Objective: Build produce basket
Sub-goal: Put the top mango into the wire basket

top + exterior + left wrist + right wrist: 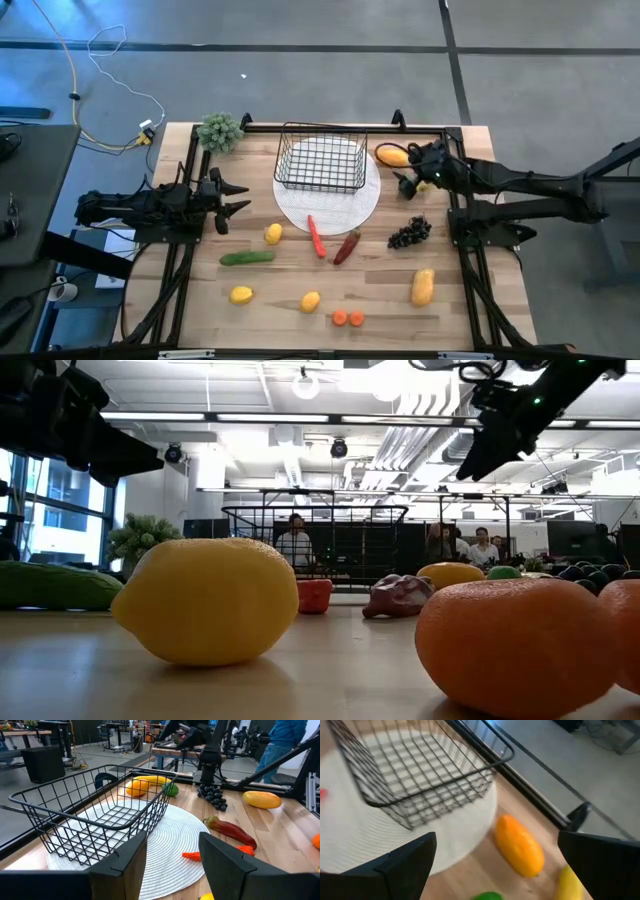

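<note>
The basket [321, 163] sits empty on the white plate [330, 207] at the table's far middle, all produce scattered loose — nothing packed yet; the right claw [411, 172] hangs spread wide above the orange mango [392, 156], the left claw [234, 197] waits part open, holding nothing. The right wrist view shows the mango [519, 846] between its fingers; the high view alone shows all the lemons [273, 234] and the whole cucumber [247, 257].

You have 2 black, jointed arms; the right gripper [409, 170] shows a small green light, its fingers flat and dark.
</note>
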`<state>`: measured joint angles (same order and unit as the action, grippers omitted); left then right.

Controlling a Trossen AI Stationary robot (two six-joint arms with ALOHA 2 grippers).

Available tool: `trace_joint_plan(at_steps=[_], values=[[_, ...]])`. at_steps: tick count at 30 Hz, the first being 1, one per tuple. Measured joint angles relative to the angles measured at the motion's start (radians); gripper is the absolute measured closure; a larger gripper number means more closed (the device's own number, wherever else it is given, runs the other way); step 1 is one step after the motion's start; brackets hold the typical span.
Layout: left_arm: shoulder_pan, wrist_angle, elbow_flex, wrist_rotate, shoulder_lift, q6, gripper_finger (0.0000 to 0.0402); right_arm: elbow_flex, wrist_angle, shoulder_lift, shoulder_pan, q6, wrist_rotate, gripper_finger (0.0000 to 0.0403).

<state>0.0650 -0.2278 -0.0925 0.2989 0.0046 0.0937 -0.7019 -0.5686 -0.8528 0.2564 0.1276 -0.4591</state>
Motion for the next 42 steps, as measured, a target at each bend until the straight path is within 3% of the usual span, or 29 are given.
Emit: trace_joint_plan(at_steps=[16,30,34,42], values=[[0.000,0.000,0.000,0.000,0.000,0.000,0.0234,-0.177,-0.139,-0.271,0.320,-0.189,0.260,0.0003],[0.000,0.000,0.000,0.000,0.000,0.000,0.0234,-0.229,-0.161,-0.466,0.445,-0.549,0.317,0.0003],[0.000,0.000,0.000,0.000,0.000,0.000,0.0234,-0.229,-0.128,-0.500,0.495,-0.585,0.403,0.0003],[0.000,0.000,0.000,0.000,0.000,0.000,0.0234,-0.229,-0.109,-0.581,0.552,-0.660,0.457,0.0003]])
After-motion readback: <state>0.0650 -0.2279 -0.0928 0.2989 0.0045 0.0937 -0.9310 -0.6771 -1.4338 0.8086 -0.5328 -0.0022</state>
